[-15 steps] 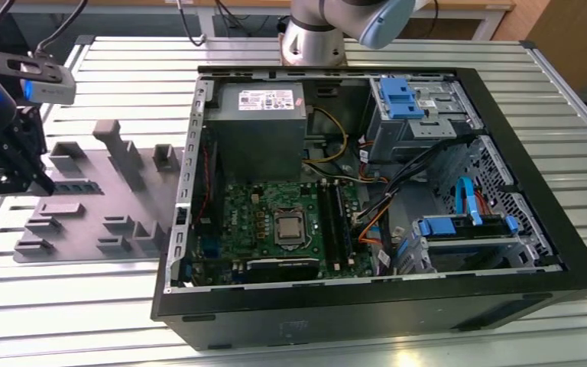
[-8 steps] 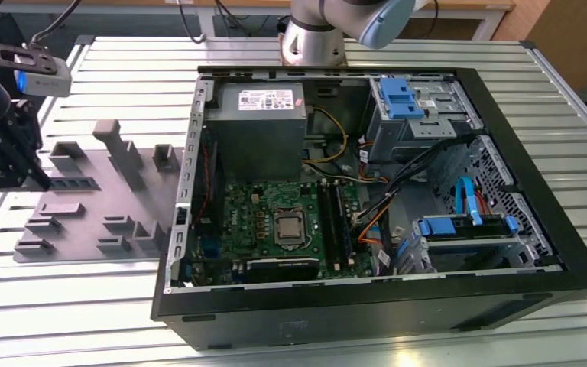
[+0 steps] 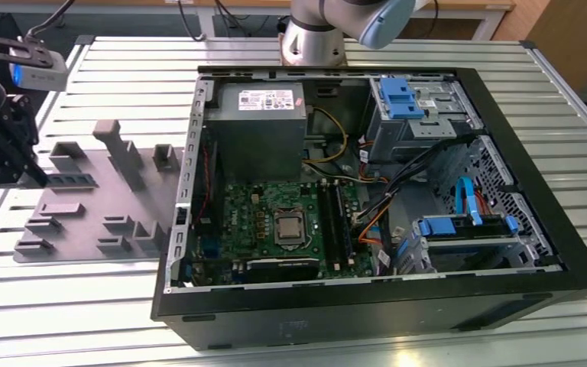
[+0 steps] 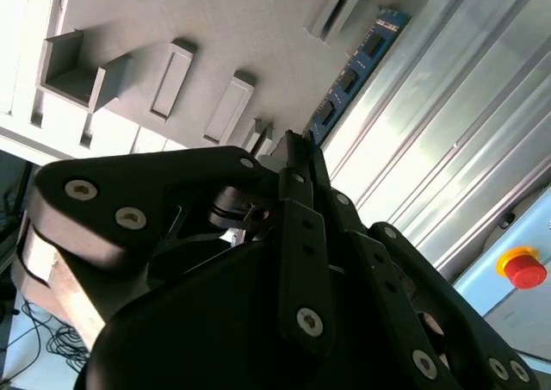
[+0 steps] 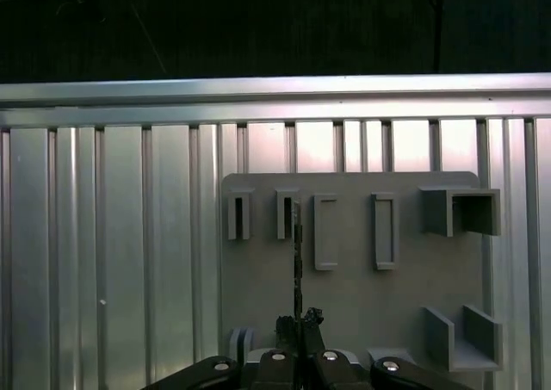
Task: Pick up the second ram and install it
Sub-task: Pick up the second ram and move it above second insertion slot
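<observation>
One gripper (image 5: 298, 323) is clamped on the blue second ram (image 4: 355, 70), beside the grey tray (image 5: 353, 304) slots.

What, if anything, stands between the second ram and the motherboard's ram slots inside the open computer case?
The gripper holds the second ram over the grey tray. Towards the black slots, the tray's upright blocks and the case's side wall stand between; the case is open above.

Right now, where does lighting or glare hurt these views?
Second wrist view: strong glare on the table slats, tool dark against them. First wrist view: slats shine, black beyond the table edge. Exterior view: even light, computer case interior mildly shaded.
</observation>
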You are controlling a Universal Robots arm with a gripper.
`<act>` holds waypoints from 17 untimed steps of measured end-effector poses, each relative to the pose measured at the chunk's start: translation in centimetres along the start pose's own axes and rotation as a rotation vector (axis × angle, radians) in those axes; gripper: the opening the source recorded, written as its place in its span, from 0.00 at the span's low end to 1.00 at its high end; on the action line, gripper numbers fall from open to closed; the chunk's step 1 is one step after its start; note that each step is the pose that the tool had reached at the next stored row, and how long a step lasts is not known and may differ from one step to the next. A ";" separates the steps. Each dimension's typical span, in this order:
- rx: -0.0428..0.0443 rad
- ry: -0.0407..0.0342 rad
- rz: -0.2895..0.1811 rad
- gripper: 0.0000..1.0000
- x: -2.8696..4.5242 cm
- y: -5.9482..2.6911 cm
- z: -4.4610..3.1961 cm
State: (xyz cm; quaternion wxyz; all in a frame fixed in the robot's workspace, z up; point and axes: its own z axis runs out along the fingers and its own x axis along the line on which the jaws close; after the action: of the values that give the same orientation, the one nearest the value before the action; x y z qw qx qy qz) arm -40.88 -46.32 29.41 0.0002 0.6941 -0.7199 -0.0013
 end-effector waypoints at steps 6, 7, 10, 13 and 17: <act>0.0001 -0.0001 0.000 0.14 0.00 0.00 -0.58; 0.0001 -0.0001 0.000 0.14 0.00 0.00 -0.67; 0.0000 0.0000 0.000 0.14 0.00 0.00 -0.94; 0.0001 -0.0001 0.000 0.14 0.00 0.00 -1.24; 0.0000 -0.0003 0.000 0.14 0.00 0.00 -1.63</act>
State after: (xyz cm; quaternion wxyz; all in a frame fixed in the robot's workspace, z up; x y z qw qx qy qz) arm -40.88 -46.32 31.03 0.0001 0.6941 -0.7199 -0.0014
